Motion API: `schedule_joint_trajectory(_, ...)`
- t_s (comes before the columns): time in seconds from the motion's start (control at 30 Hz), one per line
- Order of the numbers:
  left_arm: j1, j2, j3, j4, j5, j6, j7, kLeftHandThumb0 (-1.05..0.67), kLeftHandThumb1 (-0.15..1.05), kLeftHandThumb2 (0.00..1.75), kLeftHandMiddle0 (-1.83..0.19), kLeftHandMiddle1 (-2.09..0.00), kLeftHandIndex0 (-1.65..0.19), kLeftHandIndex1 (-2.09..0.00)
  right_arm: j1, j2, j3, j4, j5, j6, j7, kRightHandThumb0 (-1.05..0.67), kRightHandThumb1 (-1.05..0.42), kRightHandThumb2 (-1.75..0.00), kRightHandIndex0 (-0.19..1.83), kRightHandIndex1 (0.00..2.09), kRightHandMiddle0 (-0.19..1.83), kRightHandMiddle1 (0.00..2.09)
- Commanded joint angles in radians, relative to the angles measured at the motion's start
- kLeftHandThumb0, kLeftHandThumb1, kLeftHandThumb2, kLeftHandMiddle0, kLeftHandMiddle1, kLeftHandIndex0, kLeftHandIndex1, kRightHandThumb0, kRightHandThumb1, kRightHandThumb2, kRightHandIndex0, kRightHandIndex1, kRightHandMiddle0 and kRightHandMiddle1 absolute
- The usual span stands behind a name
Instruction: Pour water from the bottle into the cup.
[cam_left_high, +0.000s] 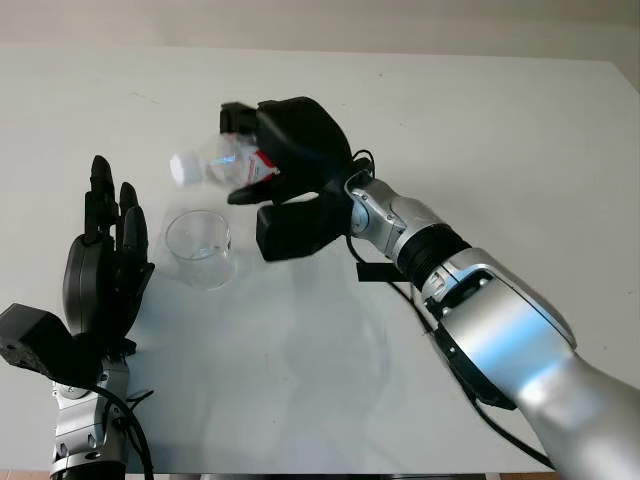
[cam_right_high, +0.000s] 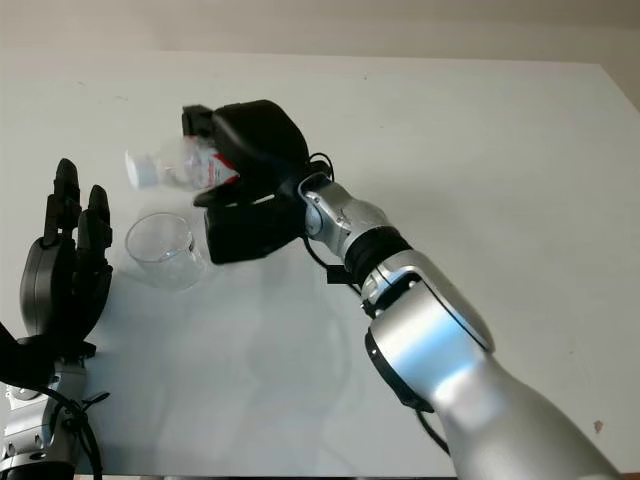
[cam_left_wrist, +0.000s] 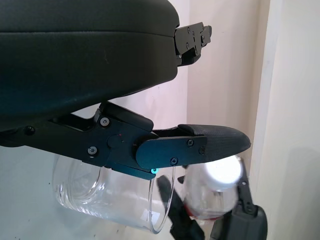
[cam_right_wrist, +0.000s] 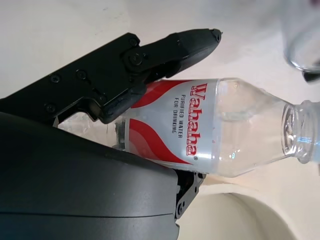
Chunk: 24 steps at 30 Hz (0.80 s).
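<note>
1. one bottle, one cup, two hands and one table; that is most of what is on show from where i stand.
2. the bottle is clear plastic, held up off the table and tipped nearly on its side, its neck end pointing toward the robot's left and sitting above and just behind the cup.
3. the right hand is clenched around the bottle's body, black fingers wrapping its labelled part, with the silver arm reaching in from the bottom right.
4. the label is red and white; in the right wrist view it reads "wahaha" in red letters, with "purified water for drinking" in small print beside it.
5. some water lies along the lower side of the tilted bottle.
6. the cup is a clear tumbler standing upright on the table, just below the bottle's neck; i cannot tell how much water is in it.
7. the left hand is released, holding nothing, raised just beside the cup on the robot's left, apart from it.
8. the table is plain white and smooth, faintly reflecting the arm.
9. a pale wall runs behind the table's far edge.
</note>
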Motion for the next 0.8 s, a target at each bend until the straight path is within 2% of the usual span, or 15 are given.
schedule_joint_trajectory(0.0, 0.032, -0.019, -0.004, 0.011, 0.001, -0.011, 0.001, -0.79, 1.05, 0.46, 0.17, -0.05, 0.19, -0.05, -0.054, -0.017, 0.021, 0.002, -0.022, 0.005, -0.038, -0.41, -1.05, -0.35, 1.2, 2.09, 0.68, 2.09)
schedule_joint_trajectory(0.1, 0.029, -0.019, -0.003, 0.018, 0.001, -0.013, 0.001, -0.78, 1.05, 0.46, 0.17, -0.05, 0.18, -0.05, -0.072, -0.034, 0.052, 0.011, -0.056, 0.001, -0.083, -0.41, -1.05, -0.35, 1.2, 2.09, 0.67, 2.09)
schedule_joint_trajectory(0.17, 0.026, -0.02, -0.002, 0.023, -0.001, -0.016, -0.002, -0.78, 1.05, 0.46, 0.17, -0.05, 0.17, -0.05, -0.079, -0.042, 0.073, 0.014, -0.078, 0.005, -0.123, -0.42, -1.05, -0.36, 1.17, 2.09, 0.58, 2.09)
schedule_joint_trajectory(0.33, 0.022, -0.018, -0.002, 0.027, 0.001, -0.015, 0.0, -0.78, 1.05, 0.46, 0.17, -0.05, 0.18, -0.05, -0.09, -0.051, 0.113, 0.02, -0.118, 0.013, -0.201, -0.45, -1.05, -0.35, 1.17, 2.09, 0.72, 2.09)
schedule_joint_trajectory(0.57, 0.022, -0.02, -0.003, 0.028, -0.001, -0.013, -0.002, -0.78, 1.05, 0.45, 0.16, -0.06, 0.17, -0.06, -0.128, -0.06, 0.195, 0.026, -0.201, 0.011, -0.329, -0.46, -1.05, -0.27, 1.26, 2.09, 0.75, 2.09)
schedule_joint_trajectory(0.77, 0.017, -0.021, -0.007, 0.036, 0.001, -0.019, -0.007, -0.77, 1.05, 0.46, 0.16, -0.05, 0.17, -0.05, -0.145, -0.051, 0.215, 0.029, -0.212, 0.012, -0.373, -0.48, -1.05, -0.26, 1.3, 2.09, 0.84, 2.09)
